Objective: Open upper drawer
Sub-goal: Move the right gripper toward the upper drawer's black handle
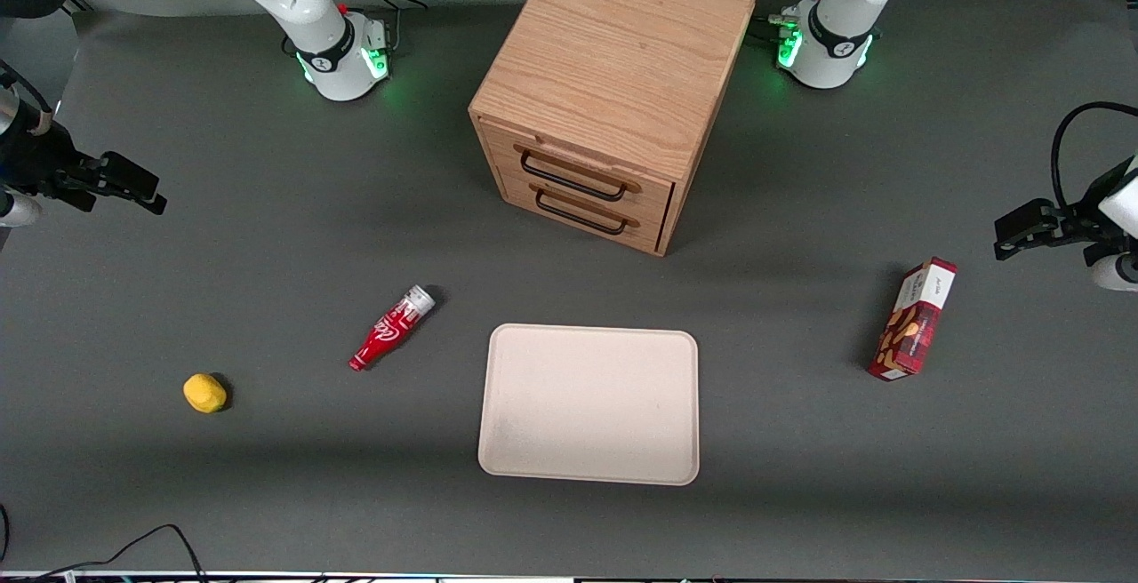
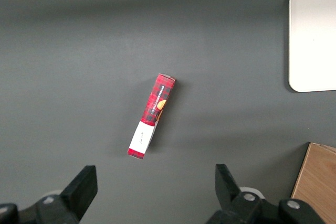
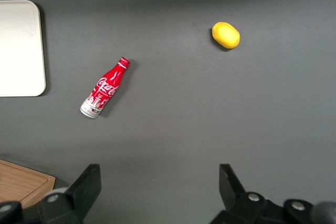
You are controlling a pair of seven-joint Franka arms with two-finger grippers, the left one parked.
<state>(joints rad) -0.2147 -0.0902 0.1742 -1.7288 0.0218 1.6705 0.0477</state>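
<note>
The oak cabinet (image 1: 613,59) stands at the middle of the table, farther from the front camera than the tray. Its upper drawer (image 1: 582,159) is shut flush, with a thin black wire handle (image 1: 569,179). The lower twin drawer (image 1: 582,210) below it is also shut. My right gripper (image 1: 151,192) hovers above the table toward the working arm's end, well apart from the cabinet, with its fingers wide open and empty. In the right wrist view the gripper (image 3: 159,174) faces bare table, and a corner of the cabinet (image 3: 21,181) shows.
A white tray (image 1: 589,403) lies in front of the cabinet. A red cola bottle (image 1: 391,328) and a yellow lemon (image 1: 204,392) lie toward the working arm's end. A red snack box (image 1: 914,318) lies toward the parked arm's end.
</note>
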